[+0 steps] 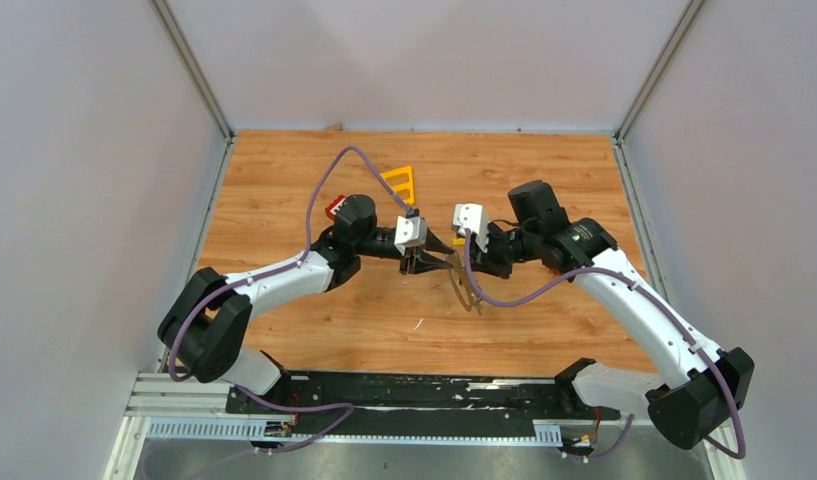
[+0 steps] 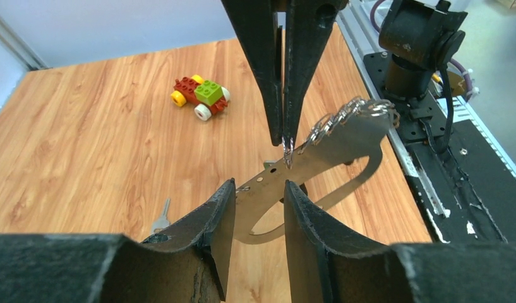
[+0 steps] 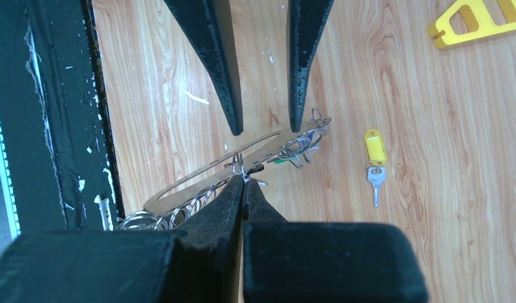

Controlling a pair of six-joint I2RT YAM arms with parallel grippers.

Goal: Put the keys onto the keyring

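My right gripper [image 3: 243,180] is pinching a small silver wire ring [image 3: 237,163] at the large grey metal D-shaped keyring [image 2: 343,136], which my left gripper [image 2: 259,184] has between its part-open jaws above the wood-grain table [image 1: 314,330] (a yellow-tagged silver key [image 3: 374,177] is lying loose there); grey walls [image 1: 84,150] are standing well clear.

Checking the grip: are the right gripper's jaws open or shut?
Shut: on the right gripper the jaws meet, pinching a small ring by the keyring.

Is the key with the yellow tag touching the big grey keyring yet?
Apart. The right wrist view shows the yellow-tagged key lying on the table, clear of the keyring.
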